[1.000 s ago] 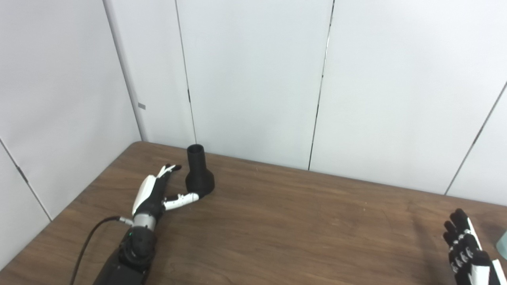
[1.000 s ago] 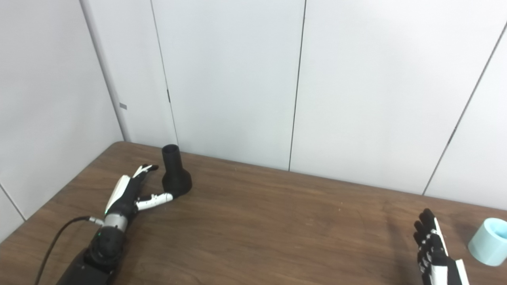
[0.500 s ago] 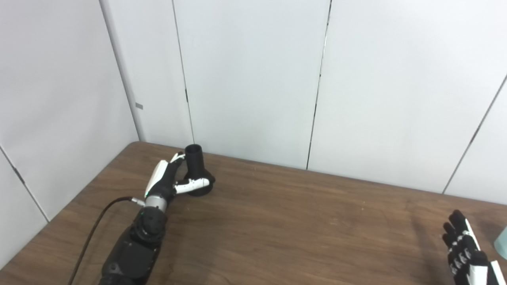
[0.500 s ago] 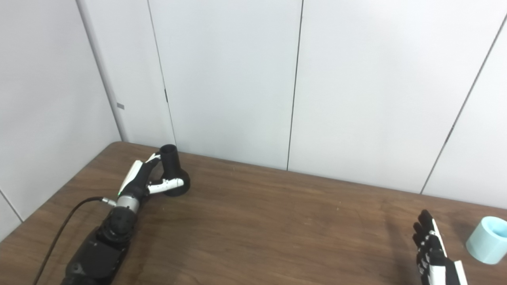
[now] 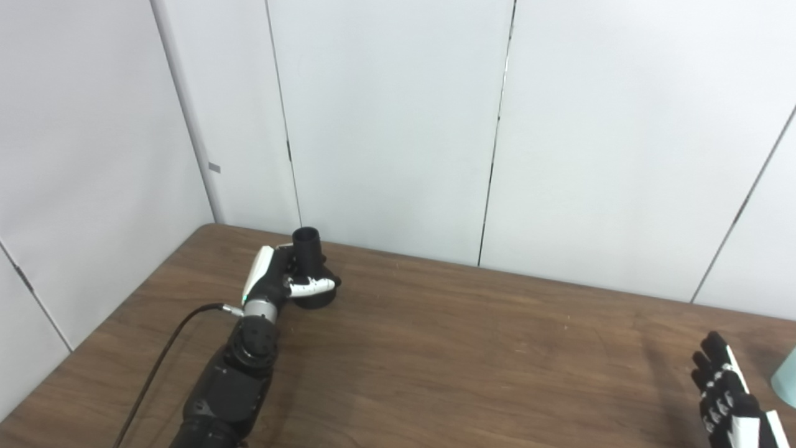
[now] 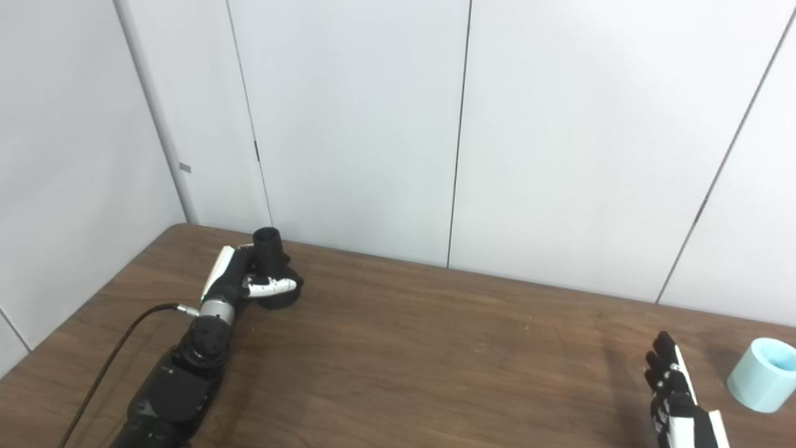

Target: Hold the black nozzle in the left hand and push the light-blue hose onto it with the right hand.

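Note:
The black nozzle (image 5: pixel 306 241) stands upright on its wide base at the table's far left, near the wall. My left hand (image 5: pixel 271 281) is wrapped around it, with the thumb across the front of the flare and the fingers behind the neck. The nozzle still rests on the table. A short light-blue hose piece (image 6: pixel 762 374) stands at the right edge of the table, cut off by the frame in the left eye view. My right hand (image 6: pixel 675 389) is open with fingers straight, low at the bottom right, a little left of the hose and apart from it.
The brown wooden table (image 6: pixel 435 348) spreads between the two hands. White wall panels (image 5: pixel 398 124) close off the back and the left side right behind the nozzle. A black cable (image 5: pixel 166 339) trails from my left wrist toward the table's near left edge.
My left hand moved forward from beside the nozzle and closed around it, thumb swinging across the front. The right hand barely moved. The camera drifted slightly.

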